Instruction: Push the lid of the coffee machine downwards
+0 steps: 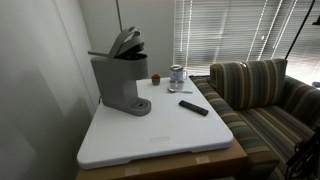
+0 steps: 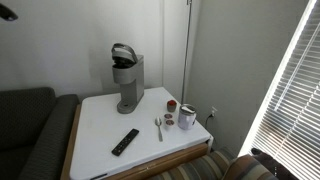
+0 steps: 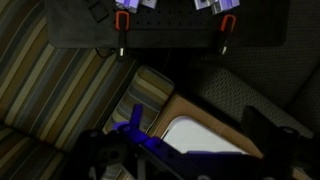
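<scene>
The grey coffee machine (image 1: 118, 82) stands at the back of the white table in both exterior views (image 2: 128, 88). Its lid (image 1: 125, 42) is tilted up and open, with the dark underside showing (image 2: 123, 52). My gripper shows in the wrist view (image 3: 190, 150), as two dark blurred fingers set wide apart with nothing between them. It is high above a corner of the white table (image 3: 200, 135) and far from the machine. The wrist view shows neither the machine nor the lid.
On the white table (image 1: 150, 135) lie a black remote (image 1: 194, 107), a small jar (image 1: 177, 76), a small red cup (image 1: 156, 78) and a spoon (image 2: 158, 127). A striped couch (image 1: 260, 100) stands beside the table and window blinds (image 1: 230, 30) hang behind it.
</scene>
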